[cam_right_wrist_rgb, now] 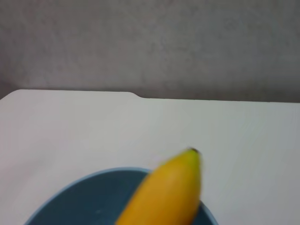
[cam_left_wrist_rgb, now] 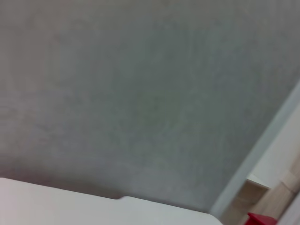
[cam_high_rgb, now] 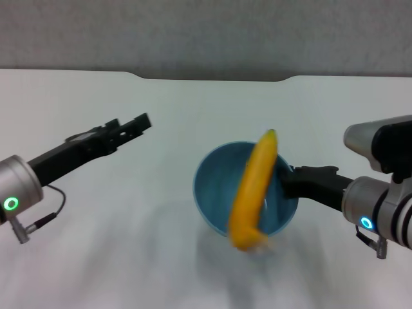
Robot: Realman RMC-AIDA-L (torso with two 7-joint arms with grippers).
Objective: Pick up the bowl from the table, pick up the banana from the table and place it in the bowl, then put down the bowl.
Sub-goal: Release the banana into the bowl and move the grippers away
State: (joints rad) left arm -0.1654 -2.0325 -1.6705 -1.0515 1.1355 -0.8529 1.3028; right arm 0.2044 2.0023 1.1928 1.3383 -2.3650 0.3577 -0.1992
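The light-blue bowl [cam_high_rgb: 215, 187] is held above the white table [cam_high_rgb: 129, 244], with its shadow below it. My right gripper [cam_high_rgb: 290, 179] is shut on the bowl's right rim. The yellow-orange banana [cam_high_rgb: 254, 190] lies slanted across the bowl, dark tip up at the far rim and lower end hanging over the near rim. My left gripper [cam_high_rgb: 143, 121] is open and empty, raised well to the left of the bowl. The right wrist view shows the banana's tip [cam_right_wrist_rgb: 168, 192] over the bowl [cam_right_wrist_rgb: 89, 201]. The left wrist view shows neither.
The table's far edge has a notch [cam_high_rgb: 212, 78] in front of a grey wall [cam_high_rgb: 206, 32]. The left wrist view shows the wall, a strip of table [cam_left_wrist_rgb: 47, 206] and a small red thing [cam_left_wrist_rgb: 262, 219] off to the side.
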